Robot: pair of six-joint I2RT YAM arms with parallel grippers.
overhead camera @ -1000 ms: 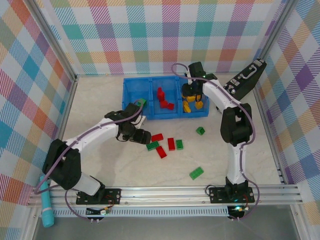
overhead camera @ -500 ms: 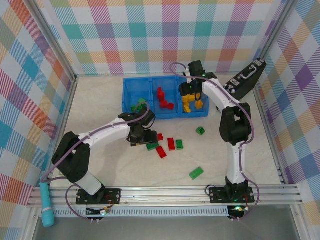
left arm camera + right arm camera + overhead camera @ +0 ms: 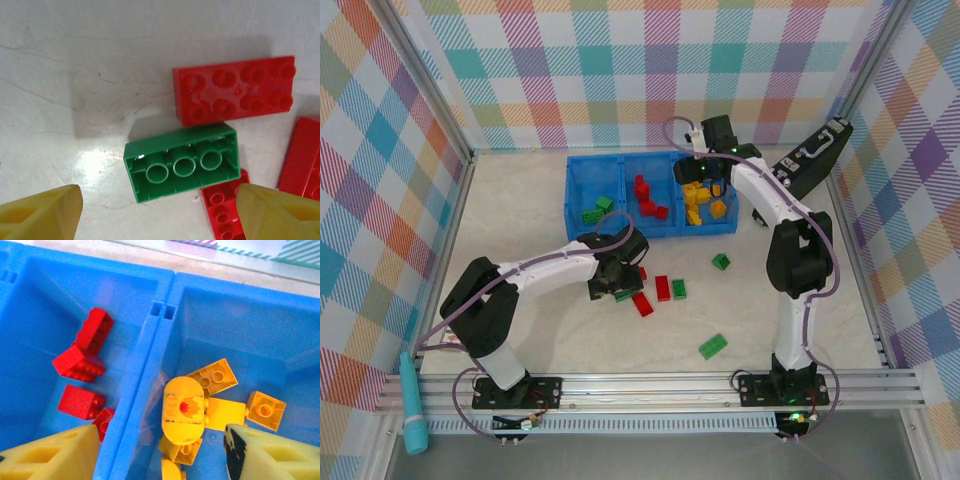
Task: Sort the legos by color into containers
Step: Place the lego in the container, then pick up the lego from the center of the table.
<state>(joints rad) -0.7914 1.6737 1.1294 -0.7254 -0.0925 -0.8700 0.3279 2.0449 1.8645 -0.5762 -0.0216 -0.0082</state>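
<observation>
The blue bin [image 3: 572,195] holds green legos [image 3: 595,211] in its left container, red ones [image 3: 648,200] in the middle and yellow ones [image 3: 705,205] on the right. My left gripper [image 3: 618,280] hangs open over loose bricks on the table. Between its yellow fingertips [image 3: 45,215] lies an upside-down green brick [image 3: 182,162], with red bricks [image 3: 235,90] around it. My right gripper [image 3: 705,180] is open and empty above the divider [image 3: 145,365] beside the yellow container. Below it lies a rounded yellow piece [image 3: 183,410].
More loose legos lie on the table: red [image 3: 663,288], green [image 3: 679,289], green [image 3: 721,262] and green [image 3: 712,346]. A black case [image 3: 815,155] leans at the back right. A teal tool [image 3: 413,410] rests at the front left. Checkered walls enclose the table.
My left arm shifted a little and came lower over the loose bricks. My right gripper opened over the yellow container and rose a little.
</observation>
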